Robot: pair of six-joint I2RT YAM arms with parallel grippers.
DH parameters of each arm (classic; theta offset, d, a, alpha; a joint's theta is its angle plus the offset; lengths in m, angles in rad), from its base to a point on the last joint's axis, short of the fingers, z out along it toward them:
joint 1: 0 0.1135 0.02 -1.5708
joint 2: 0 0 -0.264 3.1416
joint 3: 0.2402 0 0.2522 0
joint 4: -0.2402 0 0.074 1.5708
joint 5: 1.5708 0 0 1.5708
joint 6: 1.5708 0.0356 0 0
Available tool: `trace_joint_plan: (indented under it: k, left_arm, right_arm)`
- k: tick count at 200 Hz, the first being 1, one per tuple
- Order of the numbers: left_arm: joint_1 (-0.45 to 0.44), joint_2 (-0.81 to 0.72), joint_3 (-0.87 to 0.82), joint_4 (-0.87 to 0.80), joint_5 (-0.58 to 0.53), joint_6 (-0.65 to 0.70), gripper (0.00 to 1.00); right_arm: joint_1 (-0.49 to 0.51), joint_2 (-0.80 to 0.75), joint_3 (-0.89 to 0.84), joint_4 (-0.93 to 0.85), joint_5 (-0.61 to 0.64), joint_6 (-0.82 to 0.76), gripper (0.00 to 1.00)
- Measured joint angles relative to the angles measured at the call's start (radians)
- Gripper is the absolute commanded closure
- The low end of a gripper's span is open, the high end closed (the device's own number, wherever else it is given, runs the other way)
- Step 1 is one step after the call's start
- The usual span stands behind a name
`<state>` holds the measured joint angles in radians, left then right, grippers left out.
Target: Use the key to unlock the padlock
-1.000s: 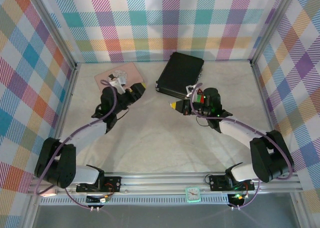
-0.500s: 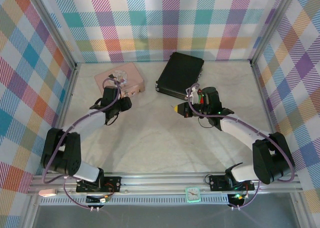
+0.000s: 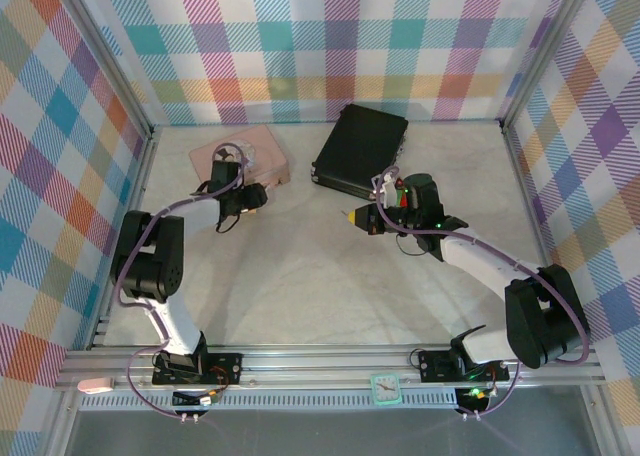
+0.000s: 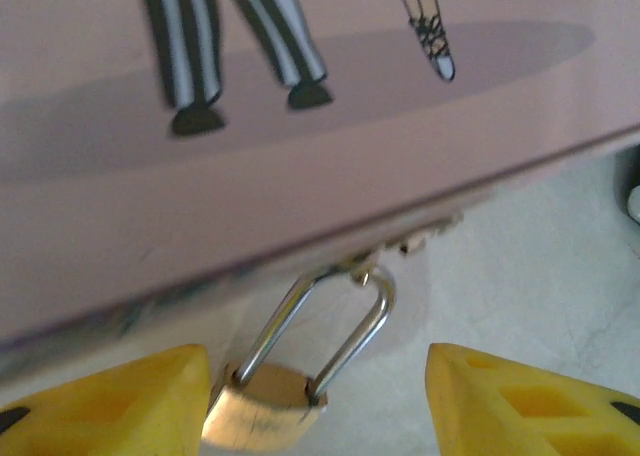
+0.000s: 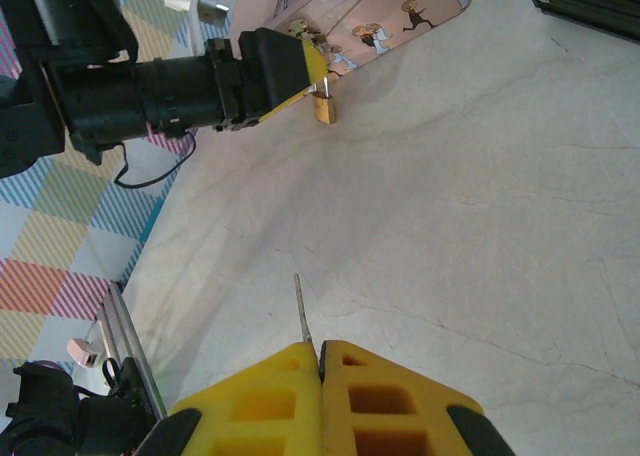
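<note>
The padlock, brass with a thin silver shackle, hangs from the hasp on the front of the pink tin. My left gripper is open, and the lock's body lies between its yellow fingers, against the left one. In the right wrist view the padlock shows just off the left gripper's yellow tip. My right gripper is shut on the key, whose thin blade sticks out forward above the table. In the top view the left gripper is at the tin's near edge, and the right gripper is mid-table.
The pink tin lies at the back left and a black case at the back centre. Checked walls close in three sides. Pale tabletop stretches between the two grippers and toward the near rail.
The left arm has swung its elbow back, away from the left wall, keeping its gripper by the tin's near edge. The right gripper barely moved, then held still with the key.
</note>
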<state>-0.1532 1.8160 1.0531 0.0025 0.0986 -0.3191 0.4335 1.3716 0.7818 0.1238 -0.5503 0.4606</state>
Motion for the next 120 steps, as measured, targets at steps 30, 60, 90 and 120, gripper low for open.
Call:
trace_joint_plan:
  k: [30,60,90,120]
  left_arm:
    - [0.005,0.055,0.031,0.003,0.022,-0.002,0.47]
    - [0.011,0.093,0.04,0.0,0.027,-0.006,0.51]
    - [0.012,0.097,0.05,-0.002,0.033,-0.014,0.57]
    - [0.012,0.113,0.06,0.004,0.043,-0.029,0.73]
  right_arm:
    - [0.001,0.0,0.0,0.01,0.0,0.004,1.0]
    - [0.005,0.0,0.0,0.01,0.0,0.006,1.0]
    - [0.005,0.0,0.0,0.01,0.0,0.007,1.0]
    - [0.005,0.0,0.0,0.01,-0.005,0.007,1.0]
